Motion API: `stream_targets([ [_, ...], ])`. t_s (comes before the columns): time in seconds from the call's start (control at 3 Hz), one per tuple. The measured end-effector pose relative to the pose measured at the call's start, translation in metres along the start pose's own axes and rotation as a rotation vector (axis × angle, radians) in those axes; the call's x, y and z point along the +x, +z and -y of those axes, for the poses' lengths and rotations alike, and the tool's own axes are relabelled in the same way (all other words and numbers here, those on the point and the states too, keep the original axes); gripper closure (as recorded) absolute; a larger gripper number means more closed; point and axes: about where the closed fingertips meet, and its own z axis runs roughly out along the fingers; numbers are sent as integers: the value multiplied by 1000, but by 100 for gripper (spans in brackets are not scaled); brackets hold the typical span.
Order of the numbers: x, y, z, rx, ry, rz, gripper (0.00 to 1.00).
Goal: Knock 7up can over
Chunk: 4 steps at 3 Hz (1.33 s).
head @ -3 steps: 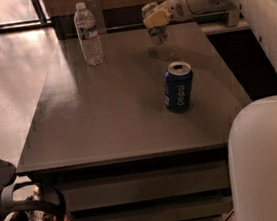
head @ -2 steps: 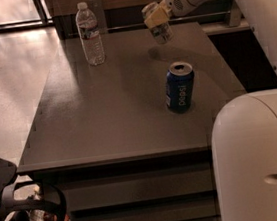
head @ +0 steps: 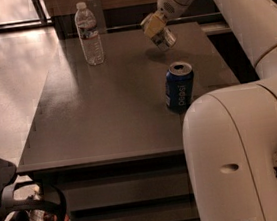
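My one camera looks from high up on my side of the table, facing forward toward 12 o'clock and tilted steeply down. It sits close: the tabletop fills the middle of the view, and my arm bulks large at 4 o'clock, then climbs the right edge. My gripper hangs at 1 o'clock above the table's far side, right against the 7up can.

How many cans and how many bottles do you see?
Cans: 2 (7up can, tilted right at the tool over the table's far side; Pepsi can)
Bottles: 1 (water bottle)
Total: 3
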Motion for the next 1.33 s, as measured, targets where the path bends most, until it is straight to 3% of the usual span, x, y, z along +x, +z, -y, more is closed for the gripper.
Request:
stream_targets([
  [0.67, 24, 37, -4, 7, -20, -188, 100],
  [1.33, 31, 80, -19, -72, -33, -205, 99],
])
